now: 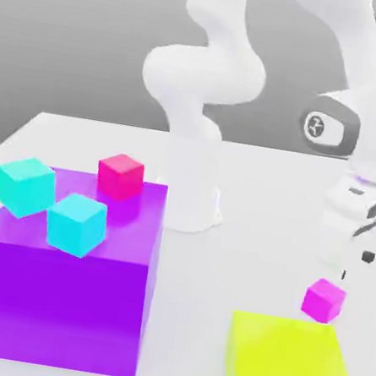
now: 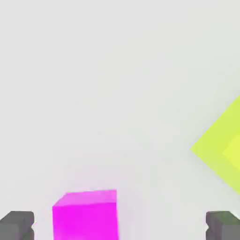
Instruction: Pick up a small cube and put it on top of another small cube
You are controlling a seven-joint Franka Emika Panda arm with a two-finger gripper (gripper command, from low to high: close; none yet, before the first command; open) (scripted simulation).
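**A:** Sweeping from the exterior view's left across to its right, what was there, and had any stacking been done?

**B:** None. Far from the jaws, at that view's left, stood the big purple block (image 1: pixel 66 279) with three small cubes on its top face: two cyan cubes (image 1: pixel 25 186) (image 1: pixel 76 224) and a crimson-pink cube (image 1: pixel 120 175). Each sat directly on the purple top; none rested on another. Behind them rose the arm's white base (image 1: pixel 191 200).

**A:** And at the right?

**B:** The gripper (image 1: pixel 355 265) hung above the table (image 1: pixel 240 260), pointing down. The magenta cube (image 1: pixel 324 300) lay on the table beneath it, just behind the yellow-green block (image 1: pixel 292 371).

**A:** Were the jaws clamped on anything?

**B:** No. In the hand view the two dark fingertips (image 2: pixel 17 226) stood spread as wide as they go, with bare table between each pad and the cube. The magenta cube (image 2: pixel 85 215) sat between them, nearer one finger than the other, touching neither. The yellow-green block (image 2: pixel 220 150) lay outside the jaws, beyond the farther finger.

**A:** So how far along would you call it?

**B:** Early, I judged. The approach looked nearly lined up, yet the cube was ungrasped and on the table. Descending, closing, lifting, carrying it over to another small cube and releasing it there all remained.
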